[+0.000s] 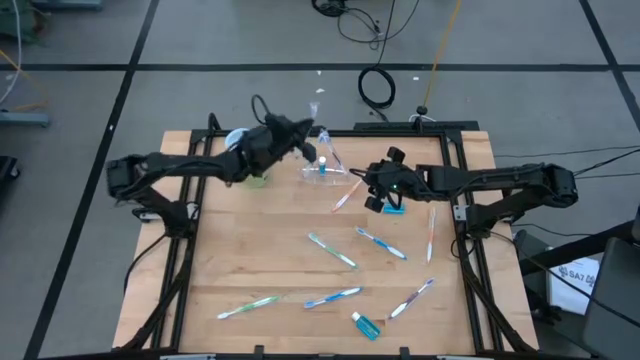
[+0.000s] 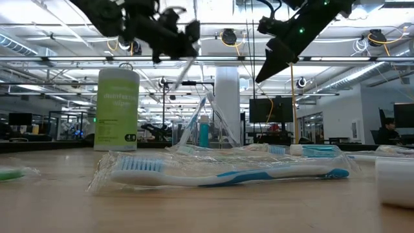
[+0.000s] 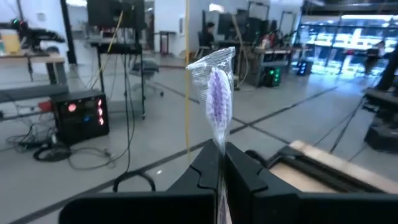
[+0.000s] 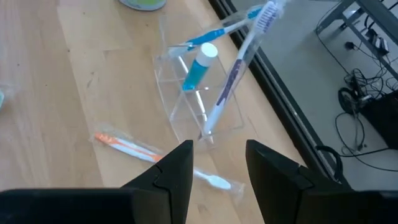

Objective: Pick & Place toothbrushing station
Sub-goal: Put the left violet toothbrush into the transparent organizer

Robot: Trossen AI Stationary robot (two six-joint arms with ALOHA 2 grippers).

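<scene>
The left claw (image 3: 221,168) is clenched on a wrapped purple toothbrush (image 3: 217,99), held high over the tabletop's (image 1: 250,260) far edge just beside the clear cup (image 4: 199,106); the right claw (image 4: 217,165) hovers released near the cup.

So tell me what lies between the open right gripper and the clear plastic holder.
In the right wrist view, a wrapped orange-handled toothbrush lies on bare wood between the right gripper and the clear holder.

A green canister (image 2: 117,109) (pale lid) stands upright on the wooden table (image 1: 260,270).
</scene>
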